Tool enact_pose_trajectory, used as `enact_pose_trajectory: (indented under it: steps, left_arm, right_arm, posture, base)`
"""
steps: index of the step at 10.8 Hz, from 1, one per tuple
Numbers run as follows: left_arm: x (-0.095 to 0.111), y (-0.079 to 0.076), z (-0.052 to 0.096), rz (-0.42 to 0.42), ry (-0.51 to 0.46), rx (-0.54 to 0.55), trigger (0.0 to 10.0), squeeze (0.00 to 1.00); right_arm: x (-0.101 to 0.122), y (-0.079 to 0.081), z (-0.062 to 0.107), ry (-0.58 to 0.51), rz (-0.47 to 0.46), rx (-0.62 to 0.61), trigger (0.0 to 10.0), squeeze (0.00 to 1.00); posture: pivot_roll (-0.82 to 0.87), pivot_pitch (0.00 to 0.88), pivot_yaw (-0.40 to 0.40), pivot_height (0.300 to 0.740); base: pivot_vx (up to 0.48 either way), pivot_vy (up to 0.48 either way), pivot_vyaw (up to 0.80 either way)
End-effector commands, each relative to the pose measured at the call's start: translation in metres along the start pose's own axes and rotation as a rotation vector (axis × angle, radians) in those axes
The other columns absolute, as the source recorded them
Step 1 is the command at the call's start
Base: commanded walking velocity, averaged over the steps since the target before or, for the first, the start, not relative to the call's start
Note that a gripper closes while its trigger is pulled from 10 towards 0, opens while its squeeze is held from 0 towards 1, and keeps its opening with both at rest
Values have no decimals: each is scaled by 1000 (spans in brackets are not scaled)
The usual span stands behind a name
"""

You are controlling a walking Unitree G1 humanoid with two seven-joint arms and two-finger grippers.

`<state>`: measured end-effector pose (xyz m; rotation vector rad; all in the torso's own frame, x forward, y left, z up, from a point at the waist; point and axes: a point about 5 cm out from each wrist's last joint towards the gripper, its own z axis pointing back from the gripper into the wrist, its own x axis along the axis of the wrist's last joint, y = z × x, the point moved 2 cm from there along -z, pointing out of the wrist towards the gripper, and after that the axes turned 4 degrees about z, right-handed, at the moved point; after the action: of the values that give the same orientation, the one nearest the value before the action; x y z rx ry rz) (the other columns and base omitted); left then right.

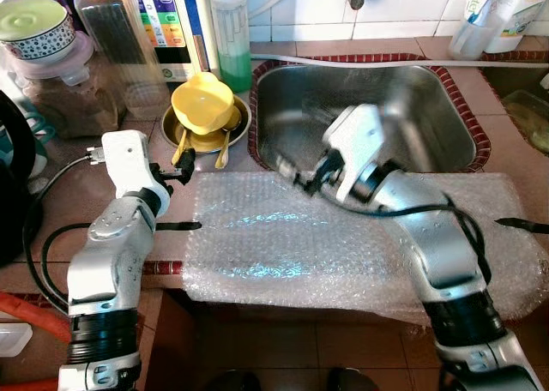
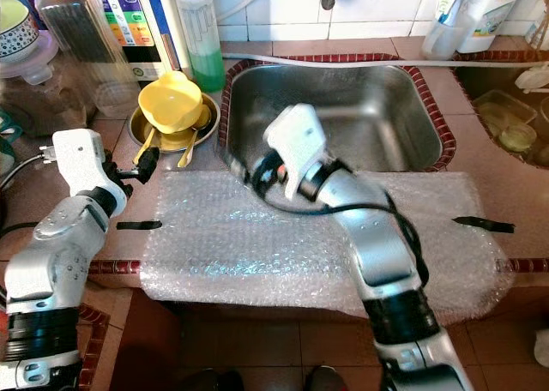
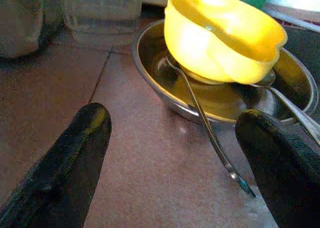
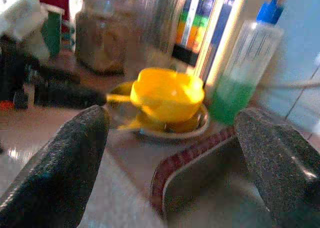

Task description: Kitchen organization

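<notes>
A yellow bowl (image 1: 203, 102) sits tilted in a shallow steel dish (image 3: 150, 83) on the counter, left of the sink (image 1: 446, 108). Spoons (image 3: 210, 133) lean out of the dish toward me. My left gripper (image 1: 183, 164) is open just in front of the dish, low over the tiles, with nothing between its fingers (image 3: 75, 153). My right gripper (image 1: 296, 177) hovers over the sink's front left corner, blurred and open. In the right wrist view it points at the yellow bowl (image 4: 167, 93), still some way off.
A sheet of bubble wrap (image 1: 283, 245) is taped along the counter's front edge. A green soap bottle (image 1: 232, 39), glass jars (image 1: 111, 31) and a stacked patterned bowl (image 1: 34, 27) crowd the back left. More bottles (image 1: 489, 14) stand at the back right.
</notes>
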<state>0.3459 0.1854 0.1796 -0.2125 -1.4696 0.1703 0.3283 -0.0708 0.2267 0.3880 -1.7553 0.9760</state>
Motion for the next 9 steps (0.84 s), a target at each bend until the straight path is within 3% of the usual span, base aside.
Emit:
enact_pose_trajectory:
  steps: [1,2,4,9]
  left_arm:
    - [4,1,3,12,-2,-9,10000,0]
    - [4,-2,3,31,10,-22,9843,0]
    - [3,-7,2,97,29,-43,0,0]
    - [3,-10,3,168,48,-57,0,0]
  right_arm:
    - [2,6,1,2,4,28,10000,0]
    - [0,7,3,18,5,41,10000,0]
    - [0,9,4,31,13,54,10000,0]
    - [1,9,5,39,49,71,10000,0]
  posture:
    - [-94,160,67,740]
    - [-95,159,69,740]
    - [-97,160,71,740]
    - [-103,160,72,740]
  base:
    - [0,0,0]
    - [0,0,0]
    - [0,0,0]
    - [0,0,0]
